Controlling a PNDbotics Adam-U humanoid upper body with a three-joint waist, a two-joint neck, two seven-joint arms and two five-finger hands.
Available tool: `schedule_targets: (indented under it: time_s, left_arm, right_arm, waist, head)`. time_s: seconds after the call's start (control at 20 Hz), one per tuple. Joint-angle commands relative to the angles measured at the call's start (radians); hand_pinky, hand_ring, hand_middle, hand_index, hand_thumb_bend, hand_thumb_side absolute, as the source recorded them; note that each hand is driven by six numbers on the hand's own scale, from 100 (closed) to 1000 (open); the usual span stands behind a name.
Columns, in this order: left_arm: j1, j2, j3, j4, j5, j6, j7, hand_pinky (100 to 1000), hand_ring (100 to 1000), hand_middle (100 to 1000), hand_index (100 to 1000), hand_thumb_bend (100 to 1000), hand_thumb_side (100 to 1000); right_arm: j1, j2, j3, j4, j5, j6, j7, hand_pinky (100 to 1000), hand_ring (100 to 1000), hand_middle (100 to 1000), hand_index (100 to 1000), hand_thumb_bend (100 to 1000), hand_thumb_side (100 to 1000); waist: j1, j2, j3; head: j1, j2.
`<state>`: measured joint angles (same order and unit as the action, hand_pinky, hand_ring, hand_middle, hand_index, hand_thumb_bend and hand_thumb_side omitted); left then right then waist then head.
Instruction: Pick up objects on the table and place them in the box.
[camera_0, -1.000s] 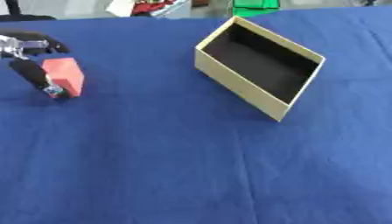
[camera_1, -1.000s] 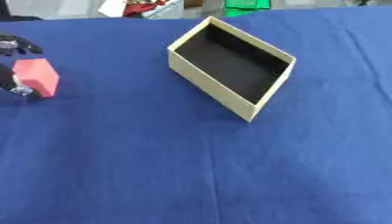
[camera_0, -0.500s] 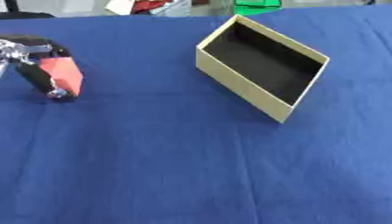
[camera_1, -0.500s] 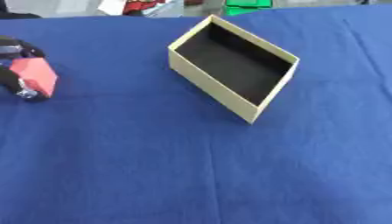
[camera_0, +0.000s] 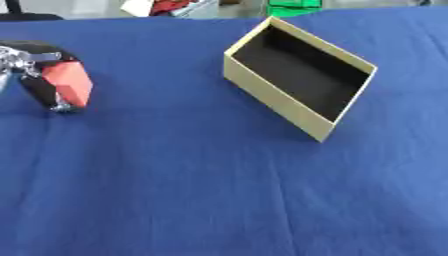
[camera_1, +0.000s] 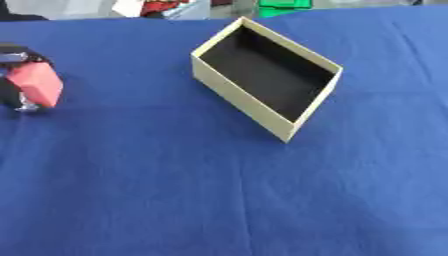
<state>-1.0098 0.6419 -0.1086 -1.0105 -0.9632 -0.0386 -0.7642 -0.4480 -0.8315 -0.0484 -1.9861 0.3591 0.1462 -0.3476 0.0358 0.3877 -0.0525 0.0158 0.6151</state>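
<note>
A lab or workshop, by the look of it. A table draped in blue cloth fills the view. Beyond its far edge lie cluttered red-and-white items and a green container.

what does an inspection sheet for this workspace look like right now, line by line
surface: blue cloth covers the table, a few soft creases, no spills seen
job's things: red block at the left edge, held in the left hand; tan box right of centre, open top, dark inside, nothing seen in it
clutter: nothing seen on the cloth
hands: left hand at the left edge, fingers curled round the red block; right hand not in view
cables: nothing seen
surroundings: beyond the far edge, a green thing and some red and white things, too blurred to name
</note>
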Motion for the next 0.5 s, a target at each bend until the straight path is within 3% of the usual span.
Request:
schedule_targets:
  time_s: [0.05, 0.3, 0.5]
  left_arm:
    - [-0.021, 0.026, 0.011, -0.008, 0.016, 0.001, -0.008, 796, 860, 839, 916, 382, 100]
    - [-0.02, 0.028, 0.01, -0.012, 0.025, 0.006, -0.011, 772, 842, 826, 900, 327, 100]
    - [-0.021, 0.032, 0.011, -0.018, 0.024, 0.011, -0.006, 767, 838, 824, 893, 341, 100]
  right_arm:
    - [-0.006, -0.019, -0.007, -0.014, -0.003, 0.0, 0.003, 844, 816, 827, 852, 100, 997]
    - [-0.004, -0.018, -0.008, -0.014, -0.003, 0.002, 0.003, 845, 817, 827, 852, 100, 996]
    - [-0.002, -0.017, -0.007, -0.014, -0.003, 0.003, 0.005, 845, 817, 826, 852, 100, 995]
  waist:
    - [-0.003, -0.022, 0.001]
    - [-0.004, -0.026, 0.002]
    - [-0.002, -0.034, 0.006]
  head:
    - [0.0, -0.002]
    - [-0.001, 0.001]
    - [-0.003, 0.005]
